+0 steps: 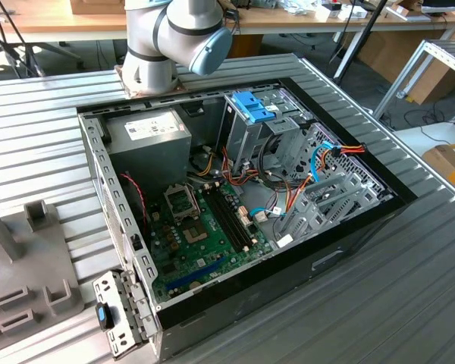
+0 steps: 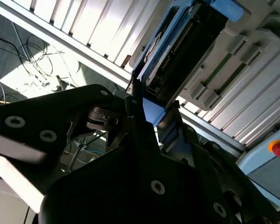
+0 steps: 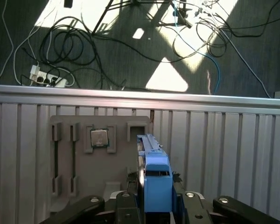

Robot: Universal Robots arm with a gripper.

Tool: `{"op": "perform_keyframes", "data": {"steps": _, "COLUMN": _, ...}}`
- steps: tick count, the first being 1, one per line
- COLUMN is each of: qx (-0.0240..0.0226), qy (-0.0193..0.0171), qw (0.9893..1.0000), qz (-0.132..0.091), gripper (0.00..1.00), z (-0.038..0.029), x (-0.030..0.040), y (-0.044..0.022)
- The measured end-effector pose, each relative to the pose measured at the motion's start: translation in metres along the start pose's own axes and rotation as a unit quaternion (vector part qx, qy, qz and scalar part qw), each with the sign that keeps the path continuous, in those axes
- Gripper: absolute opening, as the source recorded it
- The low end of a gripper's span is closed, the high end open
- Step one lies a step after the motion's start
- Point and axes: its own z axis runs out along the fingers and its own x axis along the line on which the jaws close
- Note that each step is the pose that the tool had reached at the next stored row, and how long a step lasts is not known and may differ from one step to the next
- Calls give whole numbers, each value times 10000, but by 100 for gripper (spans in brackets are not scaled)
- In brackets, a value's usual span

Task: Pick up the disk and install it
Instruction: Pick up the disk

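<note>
Blue-framed and black, the disk (image 3: 156,175) is pictured clamped on edge by the gripper (image 3: 157,207), its long axis carried straight out ahead of the wrist, over the grey fixture tray (image 3: 77,125) where a processor chip (image 3: 99,137) is seated nearby.

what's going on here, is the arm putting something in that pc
A robot arm is handling the disk, the black drive in its blue carrier. In both wrist views the gripper has its jaws closed on one end of it, holding it on edge over the grey parts tray. Whether it has cleared the tray is unclear. It has not yet reached the open computer case in the exterior view.
</note>
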Motion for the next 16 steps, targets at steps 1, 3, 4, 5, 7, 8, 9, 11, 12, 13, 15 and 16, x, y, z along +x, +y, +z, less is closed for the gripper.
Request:
{"op": "perform_keyframes", "data": {"steps": 1, "qx": 1, "qy": -6, "qw": 10000, "qz": 0, "gripper": 36, "z": -25, "x": -1, "y": 0}}
{"op": "perform_keyframes", "data": {"steps": 3, "qx": 5, "qy": -26, "qw": 10000, "qz": 0, "gripper": 36, "z": -110, "x": -5, "y": 0}}
{"op": "perform_keyframes", "data": {"steps": 4, "qx": 5, "qy": -32, "qw": 10000, "qz": 0, "gripper": 36, "z": -141, "x": -6, "y": 0}}
{"op": "perform_keyframes", "data": {"steps": 5, "qx": 6, "qy": -37, "qw": 10000, "qz": 0, "gripper": 36, "z": -170, "x": -7, "y": 0}}
{"op": "perform_keyframes", "data": {"steps": 7, "qx": 9, "qy": -49, "qw": 10000, "qz": 0, "gripper": 36, "z": -230, "x": -10, "y": -1}}
{"op": "perform_keyframes", "data": {"steps": 8, "qx": 9, "qy": -55, "qw": 10000, "qz": 0, "gripper": 36, "z": -267, "x": -12, "y": -1}}
{"op": "perform_keyframes", "data": {"steps": 9, "qx": 10, "qy": -60, "qw": 10000, "qz": 0, "gripper": 36, "z": -299, "x": -13, "y": -1}}
{"op": "perform_keyframes", "data": {"steps": 11, "qx": 13, "qy": -72, "qw": 10000, "qz": 0, "gripper": 36, "z": -356, "x": -16, "y": -2}}
{"op": "perform_keyframes", "data": {"steps": 12, "qx": 13, "qy": -76, "qw": 10000, "qz": 0, "gripper": 36, "z": -372, "x": -16, "y": -2}}
{"op": "perform_keyframes", "data": {"steps": 13, "qx": 13, "qy": -79, "qw": 10000, "qz": 0, "gripper": 36, "z": -381, "x": -17, "y": -2}}
{"op": "perform_keyframes", "data": {"steps": 15, "qx": 13, "qy": -80, "qw": 10000, "qz": 0, "gripper": 36, "z": -385, "x": -17, "y": -2}}
{"op": "perform_keyframes", "data": {"steps": 16, "qx": 14, "qy": -81, "qw": 10000, "qz": 0, "gripper": 36, "z": -385, "x": -17, "y": -2}}
